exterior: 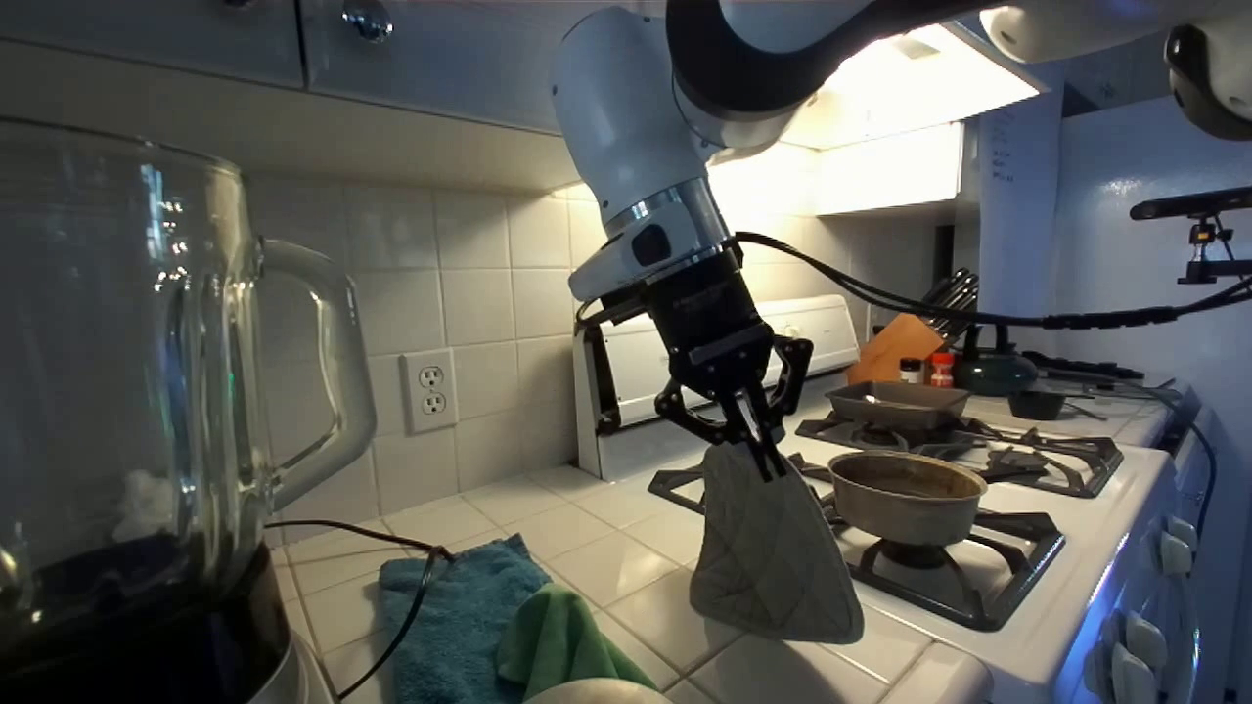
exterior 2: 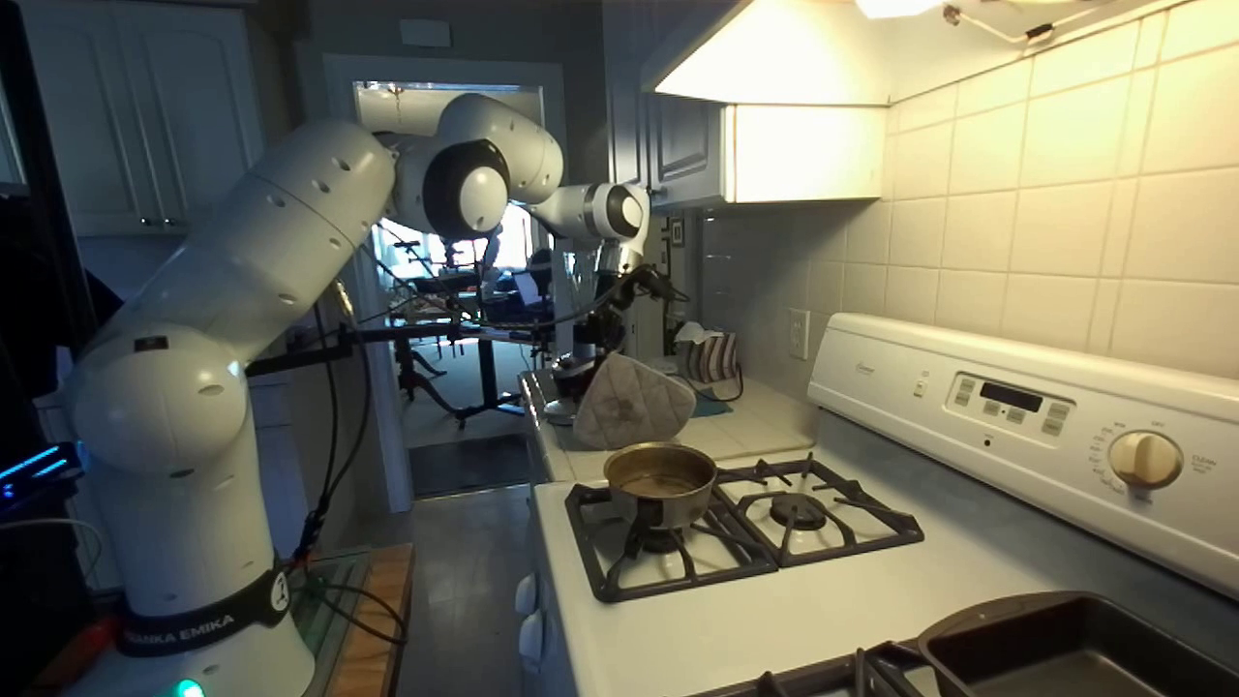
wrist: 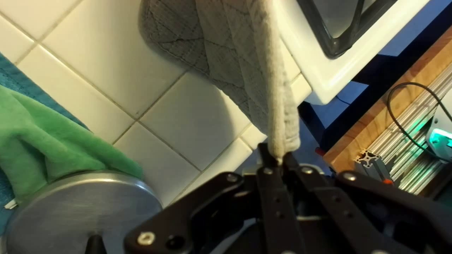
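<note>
A grey quilted pot holder [exterior: 773, 557] hangs from my gripper [exterior: 769, 462], whose fingers are shut on one edge of it. In the wrist view, the cloth's pale bound edge [wrist: 277, 106] runs straight into the narrow gap between the fingertips. The pot holder spreads downward over the white tiled counter [wrist: 169, 134], beside the stove's edge; whether its lower rim touches the tiles I cannot tell. In an exterior view the same pot holder [exterior 2: 629, 402] appears behind a small saucepan [exterior 2: 660, 484], which stands on a front burner.
A glass blender [exterior: 196, 342] stands on the counter near a blue towel [exterior: 450, 616], a green cloth [exterior: 558, 636] and a round metal lid [wrist: 84, 208]. A dark baking pan [exterior: 898, 404] sits on another burner grate. An upper cabinet [exterior: 440, 59] overhangs the counter.
</note>
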